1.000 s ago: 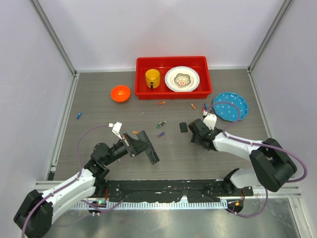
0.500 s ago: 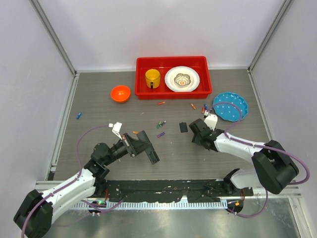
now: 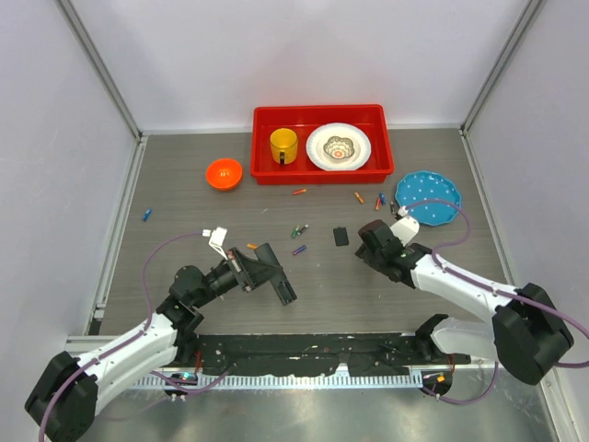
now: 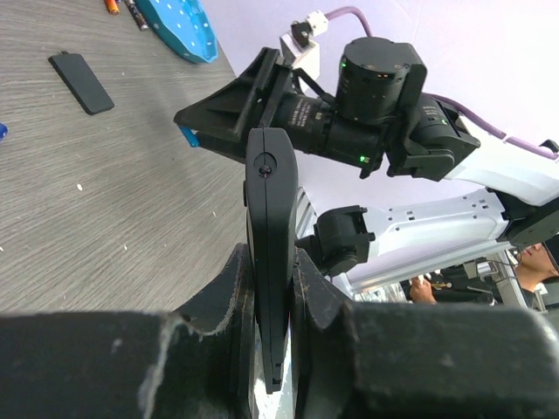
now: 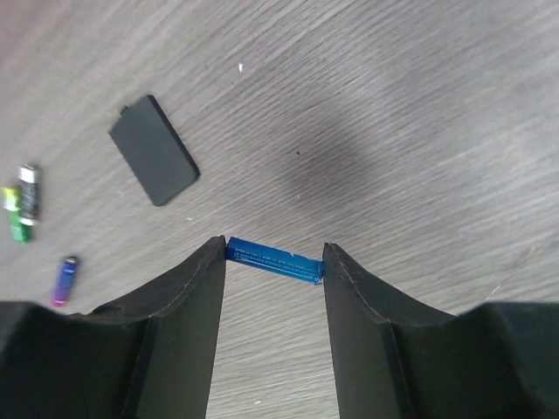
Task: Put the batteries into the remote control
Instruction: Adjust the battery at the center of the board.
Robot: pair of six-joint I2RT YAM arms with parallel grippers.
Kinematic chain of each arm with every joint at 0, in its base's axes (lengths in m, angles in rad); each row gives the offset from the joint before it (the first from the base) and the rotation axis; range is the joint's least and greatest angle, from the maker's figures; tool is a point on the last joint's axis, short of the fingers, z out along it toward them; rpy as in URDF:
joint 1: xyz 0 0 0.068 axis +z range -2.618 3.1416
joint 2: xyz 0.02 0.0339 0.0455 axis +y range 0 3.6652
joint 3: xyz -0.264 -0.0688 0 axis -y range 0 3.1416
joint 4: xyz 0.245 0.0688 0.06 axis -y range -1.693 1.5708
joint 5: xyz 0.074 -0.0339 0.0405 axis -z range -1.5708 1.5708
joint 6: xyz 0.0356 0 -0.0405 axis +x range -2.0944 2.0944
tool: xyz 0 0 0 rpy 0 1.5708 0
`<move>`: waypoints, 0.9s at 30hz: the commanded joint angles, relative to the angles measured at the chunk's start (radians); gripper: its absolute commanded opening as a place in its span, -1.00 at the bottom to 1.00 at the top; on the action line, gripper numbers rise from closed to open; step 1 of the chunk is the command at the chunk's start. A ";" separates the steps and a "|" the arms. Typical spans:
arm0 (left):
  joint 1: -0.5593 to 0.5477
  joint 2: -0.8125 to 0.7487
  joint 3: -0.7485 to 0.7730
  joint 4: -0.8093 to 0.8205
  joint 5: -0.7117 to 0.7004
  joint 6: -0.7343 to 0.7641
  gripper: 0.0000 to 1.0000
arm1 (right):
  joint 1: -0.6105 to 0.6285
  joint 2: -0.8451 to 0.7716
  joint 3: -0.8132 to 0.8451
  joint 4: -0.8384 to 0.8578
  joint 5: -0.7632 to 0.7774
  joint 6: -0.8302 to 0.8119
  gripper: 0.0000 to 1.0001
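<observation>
One remote [image 4: 271, 218]. One loose black cover [image 3: 340, 237]. Batteries [image 3: 299, 250]: about ten in all, among them three orange, one purple, one green and two blue batteries [image 5: 274, 262]; the far-right cluster is too tight to split surely. One red tray [image 3: 322, 175], holding one yellow mug [image 3: 283, 145] and one white plate [image 3: 320, 140]. One orange bowl [image 3: 224, 173]. One blue plate [image 3: 423, 189].

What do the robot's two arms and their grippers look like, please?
The left arm and right arm have white links with black joints. A purple cable loops along each to a white connector. The left gripper and right gripper have matte black, wedge-shaped fingers.
</observation>
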 commanded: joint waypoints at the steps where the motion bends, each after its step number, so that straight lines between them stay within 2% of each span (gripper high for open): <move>1: -0.006 0.003 0.003 0.033 -0.012 0.001 -0.99 | 0.001 -0.070 0.023 -0.133 0.096 0.444 -0.99; 4: -0.012 0.007 0.005 0.036 -0.025 0.001 -1.00 | 0.005 -0.048 0.075 -0.244 0.154 0.612 -0.98; 7: -0.017 0.016 0.009 0.041 -0.028 -0.001 -1.00 | 0.007 -0.015 0.106 -0.278 0.196 0.682 -0.99; 18: -0.030 0.007 0.012 0.028 -0.035 0.001 -1.00 | 0.010 0.039 0.059 -0.227 0.208 0.675 -0.99; 25: -0.034 0.021 0.015 0.035 -0.037 0.005 -1.00 | 0.012 0.035 0.040 -0.198 0.211 0.614 -0.99; 26: -0.034 0.021 0.015 0.035 -0.039 0.005 -0.99 | 0.010 0.030 0.042 -0.152 0.205 0.564 -0.99; 27: -0.034 0.021 0.015 0.035 -0.037 0.005 -0.99 | 0.010 0.027 0.051 -0.111 0.179 0.399 -0.99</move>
